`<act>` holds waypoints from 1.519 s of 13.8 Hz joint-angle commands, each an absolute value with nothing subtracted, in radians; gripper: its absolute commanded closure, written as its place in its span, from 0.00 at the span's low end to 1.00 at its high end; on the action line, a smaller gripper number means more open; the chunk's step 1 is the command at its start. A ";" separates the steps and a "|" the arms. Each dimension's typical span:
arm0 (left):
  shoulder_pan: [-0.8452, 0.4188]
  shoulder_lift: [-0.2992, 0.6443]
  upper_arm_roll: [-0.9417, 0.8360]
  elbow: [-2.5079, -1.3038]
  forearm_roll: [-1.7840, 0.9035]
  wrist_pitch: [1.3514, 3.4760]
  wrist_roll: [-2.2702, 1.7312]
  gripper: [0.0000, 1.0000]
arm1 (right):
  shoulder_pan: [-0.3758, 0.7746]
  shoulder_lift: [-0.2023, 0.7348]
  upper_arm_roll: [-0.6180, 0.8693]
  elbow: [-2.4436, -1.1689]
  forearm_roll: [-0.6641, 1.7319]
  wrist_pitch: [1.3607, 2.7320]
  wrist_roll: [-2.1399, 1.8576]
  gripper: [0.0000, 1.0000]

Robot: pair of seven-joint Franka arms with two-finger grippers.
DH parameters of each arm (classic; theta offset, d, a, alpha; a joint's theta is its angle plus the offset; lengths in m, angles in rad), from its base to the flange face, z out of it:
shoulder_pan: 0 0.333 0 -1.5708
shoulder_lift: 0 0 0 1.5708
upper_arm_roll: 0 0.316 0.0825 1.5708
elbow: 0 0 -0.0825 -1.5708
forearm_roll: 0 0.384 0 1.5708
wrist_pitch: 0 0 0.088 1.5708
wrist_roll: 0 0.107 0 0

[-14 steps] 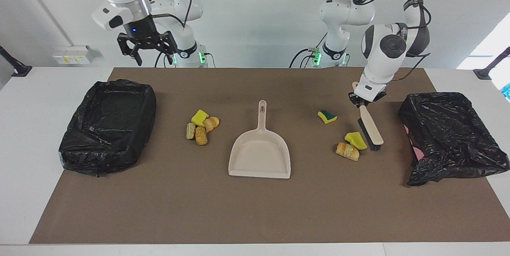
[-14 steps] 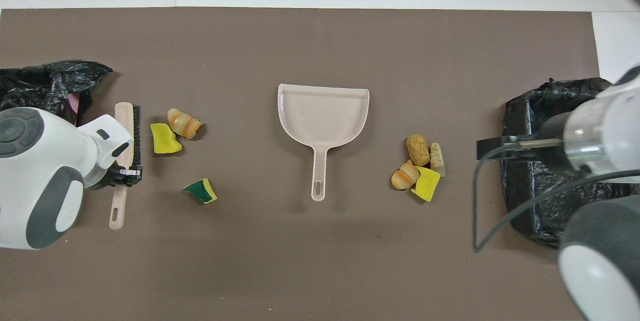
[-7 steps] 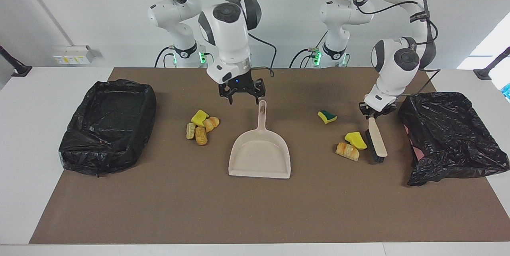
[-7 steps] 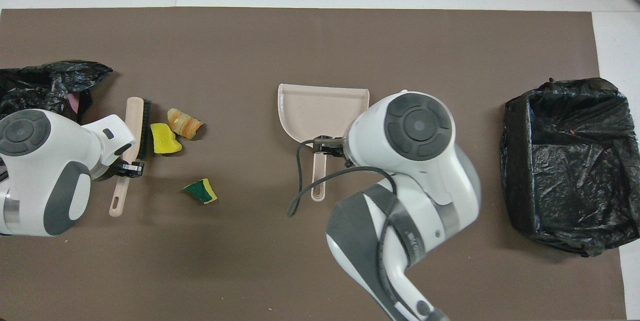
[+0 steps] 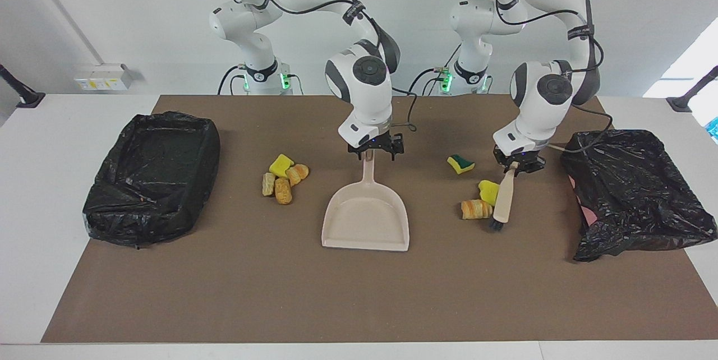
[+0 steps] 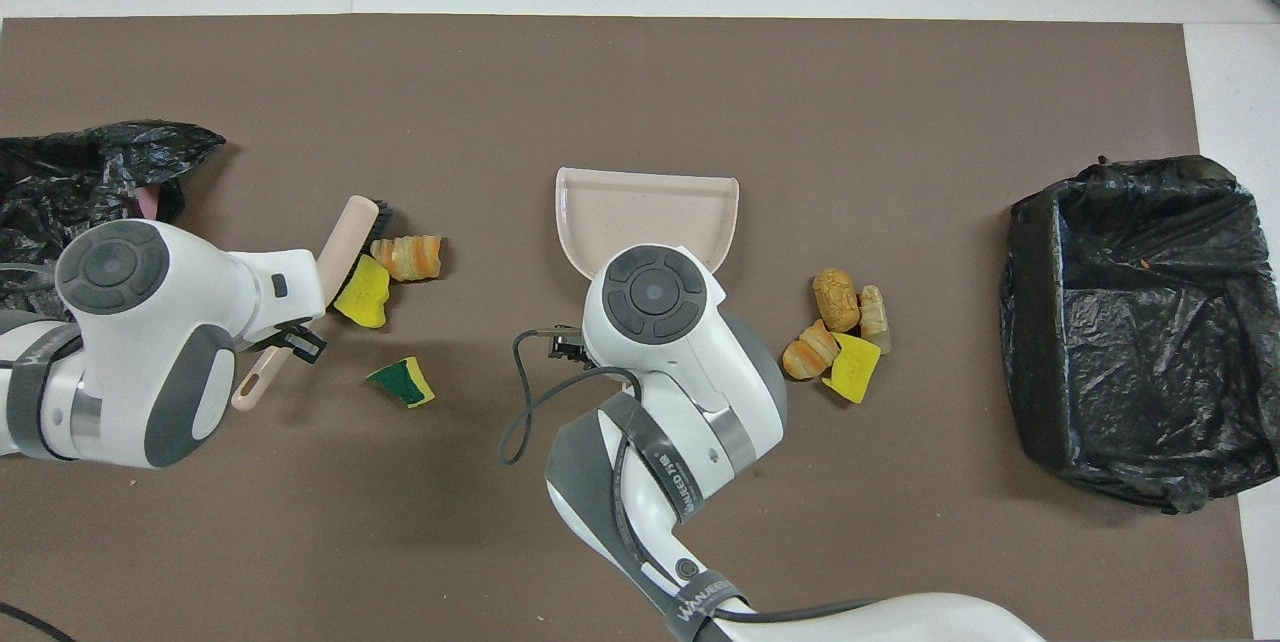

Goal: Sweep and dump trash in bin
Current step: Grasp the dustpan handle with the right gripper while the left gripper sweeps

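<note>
The trash is seen in two groups on the brown mat: a cluster of a yellow sponge chunk and bread-like rolls lies between the beige dustpan and the black-lined bin at the right arm's end, unchanged from a second ago, while a yellow sponge and a striped roll toward the left arm's end have been pushed closer to the dustpan than they were half a second ago. A green-backed sponge piece lies apart, nearer to the robots, where it was before. The brush, clamped at its handle by the left gripper, has been swung from its earlier line and is now tilted, its long axis running away from the robots with the bristle end touching the yellow sponge. The dustpan is pointed with its handle toward the robots and its open mouth away from them. The right gripper, raised near the bin a second ago, has been brought down over the dustpan's handle, its fingers spread to either side of it. A second, crumpled black bag is seen at the left arm's end. Only part of a printed label on the right arm's wrist strap can be read.
</note>
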State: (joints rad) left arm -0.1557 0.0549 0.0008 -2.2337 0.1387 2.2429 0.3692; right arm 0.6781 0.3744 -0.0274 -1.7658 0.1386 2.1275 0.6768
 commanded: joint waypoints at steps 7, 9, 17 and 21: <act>-0.328 0.038 0.011 -2.230 0.155 2.146 0.600 1.00 | 0.634 0.362 -0.023 -1.798 0.161 2.146 0.667 0.35; -0.366 0.031 0.009 -2.230 0.153 2.109 0.598 1.00 | 0.634 0.362 -0.023 -1.796 0.161 2.132 0.669 1.00; -0.414 0.012 0.011 -2.230 0.189 2.053 0.794 1.00 | 0.502 0.261 -0.031 -1.779 0.143 2.037 0.035 1.00; -0.321 -0.032 0.015 -2.178 0.167 1.995 0.756 1.00 | 0.419 0.164 -0.032 -1.792 0.085 1.884 -0.337 1.00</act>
